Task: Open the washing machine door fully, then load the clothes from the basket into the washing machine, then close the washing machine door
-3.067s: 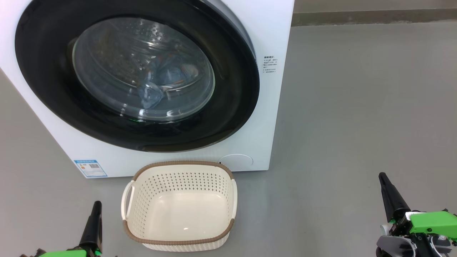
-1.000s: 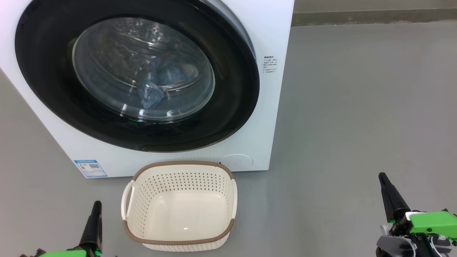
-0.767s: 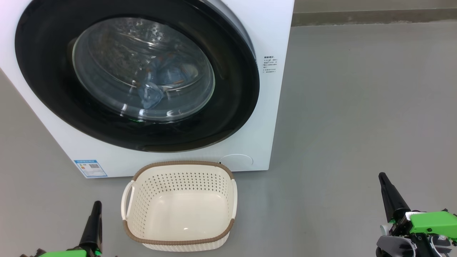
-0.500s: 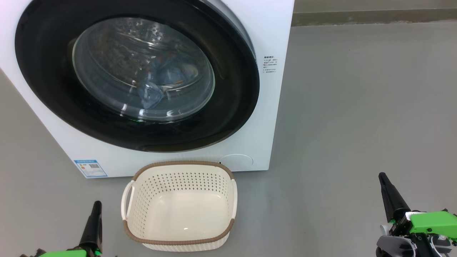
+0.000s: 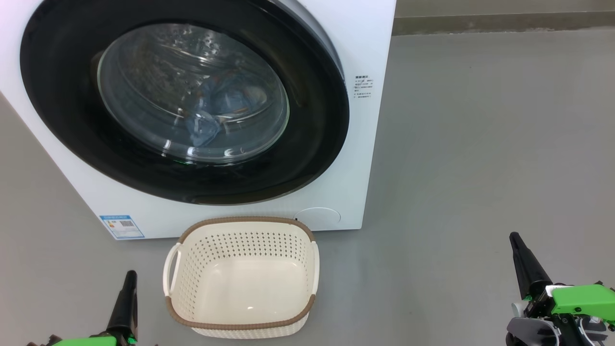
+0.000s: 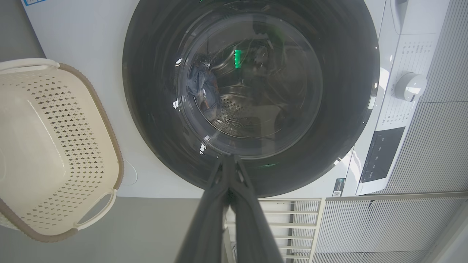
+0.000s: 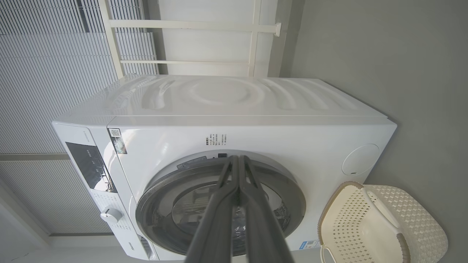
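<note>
The white washing machine (image 5: pixel 367 144) stands in front of me with its round black washing machine door (image 5: pixel 72 125) shut against it. Through the glass window I see the light blue clothes (image 5: pixel 226 103) lying in the drum. The cream basket (image 5: pixel 245 220) sits on the floor below the door, its inside bare. My left gripper (image 5: pixel 129 276) is low at the left of the basket, shut and holding nothing. My right gripper (image 5: pixel 515 239) is far out to the right, also shut on nothing. In the left wrist view my gripper (image 6: pixel 229 159) points at the door (image 6: pixel 153 109); in the right wrist view my gripper (image 7: pixel 237 159) points at the door (image 7: pixel 157 193).
Grey floor (image 5: pixel 480 144) stretches wide to the right of the machine. A round white cap (image 5: pixel 317 216) sits on the machine's lower front, just behind the basket. A control knob (image 6: pixel 409 86) and dark panel sit above the door. Ribbed wall panels (image 7: pixel 47 73) stand behind.
</note>
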You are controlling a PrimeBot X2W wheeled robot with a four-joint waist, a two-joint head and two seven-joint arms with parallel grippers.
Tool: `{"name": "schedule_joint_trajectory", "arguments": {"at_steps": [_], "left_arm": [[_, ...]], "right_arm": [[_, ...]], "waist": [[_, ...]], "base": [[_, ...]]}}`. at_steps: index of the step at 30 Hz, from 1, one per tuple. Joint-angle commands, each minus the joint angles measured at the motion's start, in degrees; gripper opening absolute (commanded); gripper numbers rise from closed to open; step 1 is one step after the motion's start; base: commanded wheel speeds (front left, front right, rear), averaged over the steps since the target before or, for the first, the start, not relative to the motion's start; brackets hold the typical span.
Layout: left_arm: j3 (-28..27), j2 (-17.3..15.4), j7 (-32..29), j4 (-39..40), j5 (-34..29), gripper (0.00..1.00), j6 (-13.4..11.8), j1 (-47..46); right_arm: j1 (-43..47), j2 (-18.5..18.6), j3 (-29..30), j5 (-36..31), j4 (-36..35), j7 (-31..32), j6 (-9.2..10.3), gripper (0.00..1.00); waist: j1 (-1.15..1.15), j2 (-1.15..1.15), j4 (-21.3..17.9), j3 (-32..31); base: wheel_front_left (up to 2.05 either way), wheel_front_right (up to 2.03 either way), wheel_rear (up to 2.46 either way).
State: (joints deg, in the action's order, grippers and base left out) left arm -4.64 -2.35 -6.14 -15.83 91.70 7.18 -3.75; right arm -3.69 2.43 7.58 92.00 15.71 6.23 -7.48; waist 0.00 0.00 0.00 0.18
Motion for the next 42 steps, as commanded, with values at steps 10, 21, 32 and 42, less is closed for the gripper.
{"name": "schedule_joint_trajectory", "arguments": {"at_steps": [10,21,32,42], "left_arm": [[-1.87,-0.53,-0.34,1.79,0.48,0.00,0.31,-2.43],[-1.87,-0.53,-0.34,1.79,0.48,0.00,0.31,-2.43],[-1.87,-0.53,-0.34,1.79,0.48,0.00,0.31,-2.43],[-1.87,-0.53,-0.34,1.79,0.48,0.00,0.31,-2.43]], "right_arm": [[-2.49,0.46,-1.01,0.13,-1.68,0.29,-0.01,0.00],[-2.49,0.46,-1.01,0.13,-1.68,0.29,-0.01,0.00],[-2.49,0.45,-1.00,0.13,-1.68,0.29,-0.01,0.00],[-2.49,0.45,-1.00,0.12,-1.68,0.29,-0.01,0.00]], "waist": [[0.00,0.00,0.00,0.00],[0.00,0.00,0.00,0.00],[0.00,0.00,0.00,0.00],[0.00,0.00,0.00,0.00]], "base": [[0.00,0.00,0.00],[0.00,0.00,0.00],[0.00,0.00,0.00],[0.00,0.00,0.00]]}}
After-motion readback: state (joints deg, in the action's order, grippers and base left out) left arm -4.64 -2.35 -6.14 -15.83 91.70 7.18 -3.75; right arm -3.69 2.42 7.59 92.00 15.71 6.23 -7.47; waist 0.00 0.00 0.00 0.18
